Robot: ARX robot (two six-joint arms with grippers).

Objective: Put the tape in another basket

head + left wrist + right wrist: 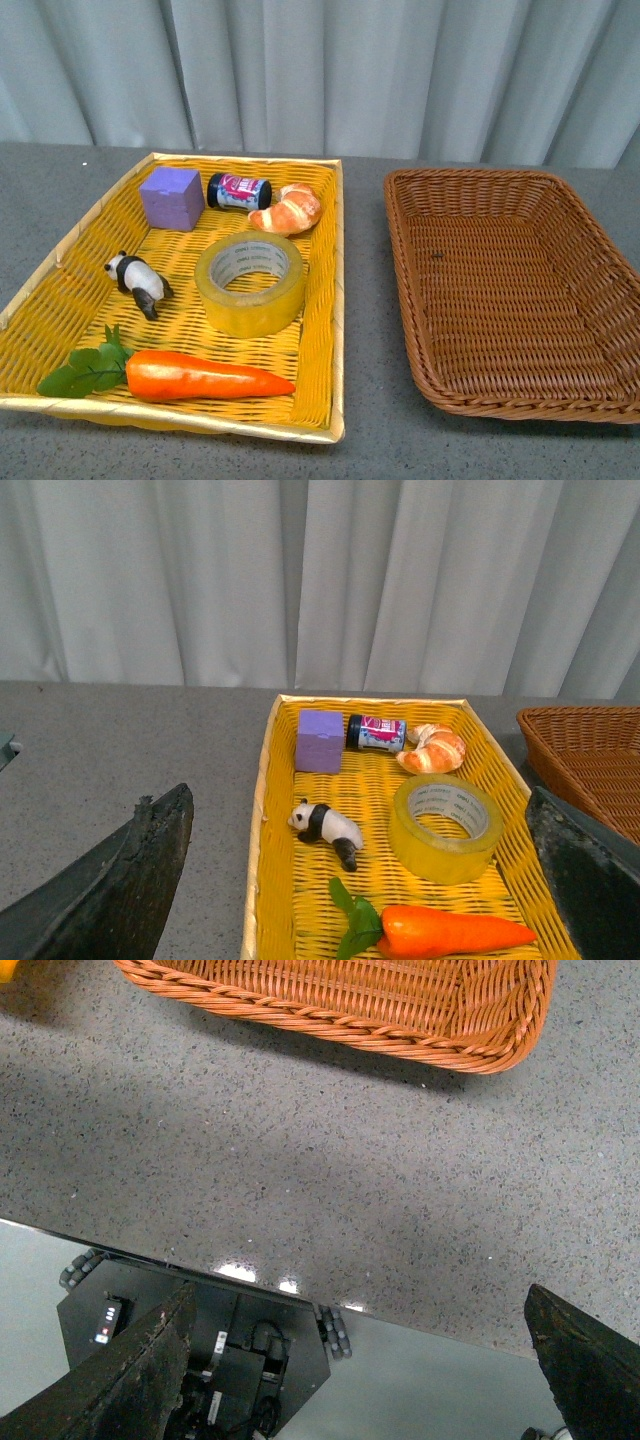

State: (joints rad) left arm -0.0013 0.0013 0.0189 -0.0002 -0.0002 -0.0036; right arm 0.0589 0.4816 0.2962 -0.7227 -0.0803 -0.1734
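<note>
The left gripper (358, 790) hangs with its two dark fingers spread wide and nothing between them, pulled back on the near side of the bright yellow woven basket with a pale rim (338, 300) as if sizing up the contents. The right gripper (360, 1290) is likewise spread and empty, parked over the near edge of the grey speckled table (365, 330), out of the way. The wide roll of yellowish packing tape with a white printed core (250, 308) lies flat in the yellow basket, hole upward, right of its middle. From the roll, the toy panda (138, 283) is at nine o'clock, the croissant (287, 210) at twelve, the orange plastic carrot (205, 378) at six, and the purple cube (171, 198) with the little dark jar (238, 191) lying on its side toward eleven. At three o'clock, across a strip of table, the dark brown wicker tray-basket (400, 250) holds nothing, ready to receive the roll. I'd say no reach has begun; the wide spread suits so broad a roll.
</note>
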